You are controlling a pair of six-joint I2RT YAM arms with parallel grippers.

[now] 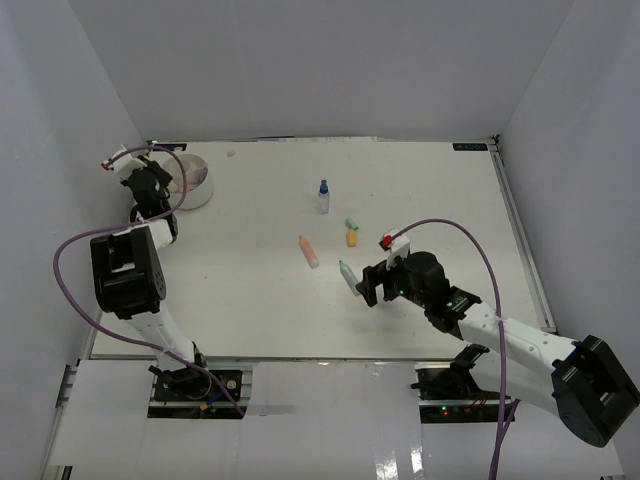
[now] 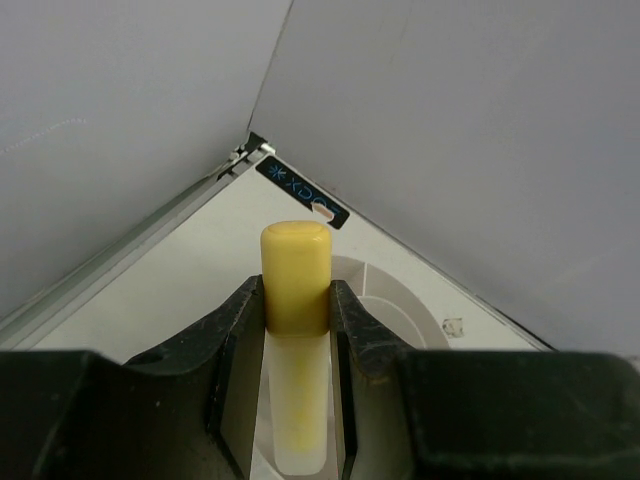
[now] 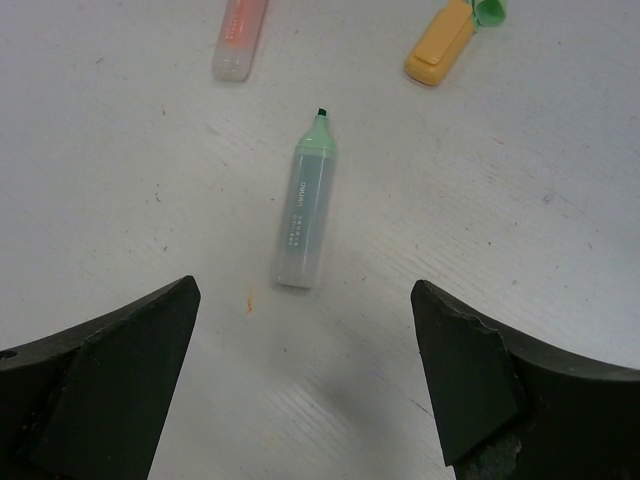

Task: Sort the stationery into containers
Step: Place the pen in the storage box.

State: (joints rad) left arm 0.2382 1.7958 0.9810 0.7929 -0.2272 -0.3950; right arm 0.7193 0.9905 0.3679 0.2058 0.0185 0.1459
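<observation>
1. Stationery is in two places. The yellow marker (image 2: 295, 270) is clamped between the left gripper's (image 2: 297, 300) fingers, cap end forward, right at the rim of the tub (image 2: 390, 295) in the far left corner of the table (image 1: 250, 310). I judge it is poised there for a drop; which compartment it will go into cannot be told.
2. The fingers pinch the marker by its cap, which keeps it straight and easy to release.
3. The right gripper (image 3: 305, 300) hangs wide open and empty above the green marker (image 3: 305, 215). That marker lies flat mid-table with its bare tip pointing away and a finger on either side of it. It is probably lined up as the next pick.
4. Loose on the table beyond it are the pink marker (image 3: 238, 30) and an orange piece (image 3: 440, 50) touching a small green piece (image 3: 490, 10). Farther off, the bottle (image 1: 323, 197) stands upright.
</observation>
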